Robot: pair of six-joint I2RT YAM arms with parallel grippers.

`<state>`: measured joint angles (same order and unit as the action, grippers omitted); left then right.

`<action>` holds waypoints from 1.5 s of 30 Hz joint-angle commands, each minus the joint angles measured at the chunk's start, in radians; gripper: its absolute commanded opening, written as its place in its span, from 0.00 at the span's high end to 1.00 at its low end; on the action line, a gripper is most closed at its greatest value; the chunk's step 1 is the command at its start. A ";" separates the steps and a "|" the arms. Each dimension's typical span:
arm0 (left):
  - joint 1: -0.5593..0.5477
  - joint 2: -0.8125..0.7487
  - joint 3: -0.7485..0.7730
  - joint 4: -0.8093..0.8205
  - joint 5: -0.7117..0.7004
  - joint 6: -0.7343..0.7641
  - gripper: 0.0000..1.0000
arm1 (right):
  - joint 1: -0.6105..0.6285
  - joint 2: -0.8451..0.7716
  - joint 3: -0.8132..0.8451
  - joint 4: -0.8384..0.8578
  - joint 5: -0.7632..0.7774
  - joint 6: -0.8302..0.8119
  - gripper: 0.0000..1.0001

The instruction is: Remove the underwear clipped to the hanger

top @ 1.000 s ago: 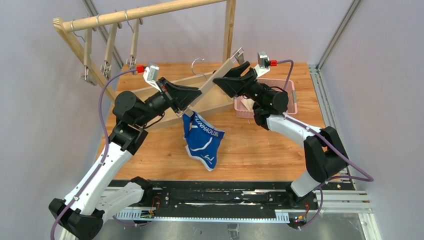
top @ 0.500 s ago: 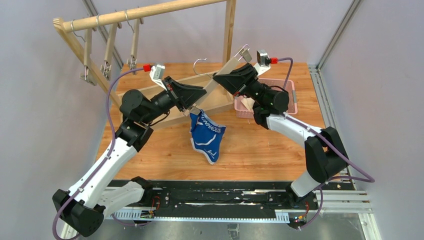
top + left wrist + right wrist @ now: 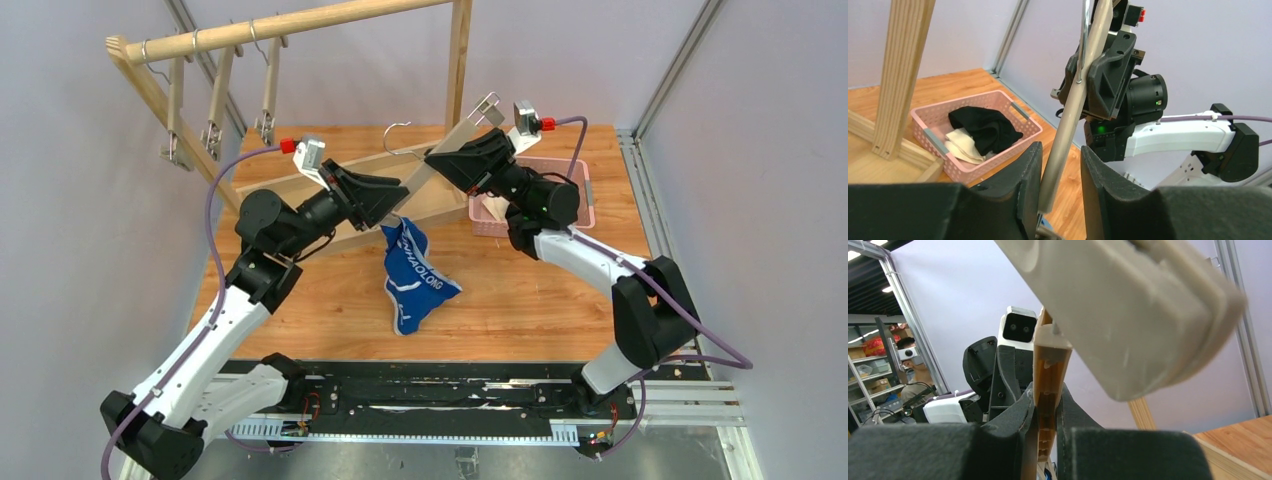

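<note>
A pale wooden hanger [image 3: 468, 125] slants over the table's far middle. My right gripper [image 3: 434, 156] is shut on its bar [image 3: 1048, 370], fingers pressed on both sides. At the bar's lower end my left gripper [image 3: 397, 206] is open: the bar [image 3: 1068, 115] runs between its fingers [image 3: 1025, 170] with a gap on the right side. The blue underwear [image 3: 415, 280] with white lettering hangs just below that end, above the table. Whether the clip still holds it I cannot tell. Black underwear [image 3: 985, 127] and a pale cloth [image 3: 962, 142] lie in the pink basket [image 3: 1020, 117].
The pink basket [image 3: 585, 190] sits at the back right, half hidden by the right arm. A wooden rack [image 3: 300, 25] stands at the back with empty clip hangers [image 3: 215, 95] on its rail. Its base [image 3: 440, 205] lies under the held hanger.
My right gripper has shut on the hanger and lifted it slightly. My left gripper's jaws have come apart at the lower end. The blue underwear has swung right and sagged toward the table.
</note>
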<state>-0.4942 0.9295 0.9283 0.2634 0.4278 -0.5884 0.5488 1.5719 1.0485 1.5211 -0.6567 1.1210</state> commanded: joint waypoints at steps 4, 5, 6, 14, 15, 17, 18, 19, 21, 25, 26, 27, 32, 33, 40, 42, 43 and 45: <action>-0.011 -0.083 -0.014 -0.079 -0.018 0.090 0.57 | 0.011 -0.073 -0.012 0.051 0.003 -0.038 1.00; -0.011 -0.090 -0.017 -0.093 -0.022 0.100 0.56 | 0.011 -0.076 -0.012 0.051 0.002 -0.035 1.00; -0.011 -0.095 -0.021 -0.105 -0.026 0.108 0.55 | 0.011 -0.079 -0.012 0.051 0.003 -0.034 0.99; -0.010 -0.118 -0.057 -0.116 0.055 0.127 0.51 | 0.010 -0.105 -0.022 0.049 0.010 -0.042 0.99; -0.010 -0.122 -0.061 -0.116 0.070 0.131 0.51 | 0.010 -0.105 -0.020 0.049 0.013 -0.039 0.99; -0.011 -0.136 -0.071 -0.116 0.082 0.138 0.51 | 0.009 -0.107 -0.017 0.049 0.012 -0.035 1.00; -0.011 -0.146 -0.075 -0.115 0.087 0.142 0.51 | 0.010 -0.106 -0.016 0.049 0.014 -0.034 0.99; -0.010 -0.156 -0.080 -0.116 0.094 0.146 0.50 | 0.009 -0.106 -0.017 0.049 0.014 -0.035 0.99; -0.011 -0.171 -0.087 -0.116 0.104 0.150 0.50 | 0.010 -0.105 -0.018 0.048 0.016 -0.036 0.99; -0.011 -0.192 -0.101 -0.118 0.090 0.161 0.57 | 0.010 -0.102 -0.018 0.049 0.017 -0.031 0.99; -0.011 -0.194 -0.101 -0.122 0.080 0.164 0.61 | 0.010 -0.101 -0.018 0.049 0.016 -0.028 0.99; -0.010 -0.192 -0.102 -0.123 0.074 0.167 0.63 | 0.010 -0.101 -0.018 0.050 0.014 -0.027 0.99; -0.011 -0.183 -0.102 -0.123 0.047 0.170 0.98 | 0.010 -0.106 -0.025 0.048 0.010 -0.027 0.99; -0.011 -0.185 -0.102 -0.122 0.042 0.170 0.99 | 0.010 -0.105 -0.025 0.047 0.007 -0.025 0.99; -0.010 -0.196 -0.078 -0.119 0.045 0.168 0.55 | 0.010 -0.101 -0.022 0.045 -0.011 -0.021 0.99; -0.010 -0.199 -0.062 -0.119 0.046 0.168 0.45 | 0.009 -0.102 -0.020 0.045 -0.016 -0.018 0.99; -0.010 -0.199 -0.052 -0.118 0.048 0.168 0.43 | 0.010 -0.102 -0.019 0.043 -0.019 -0.019 0.99; -0.011 -0.198 -0.030 -0.120 0.054 0.171 0.41 | 0.011 -0.102 -0.021 0.043 -0.021 -0.018 0.99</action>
<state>-0.4999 0.7433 0.8375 0.1230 0.4839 -0.4232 0.5484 1.4960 1.0264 1.5196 -0.6632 1.1255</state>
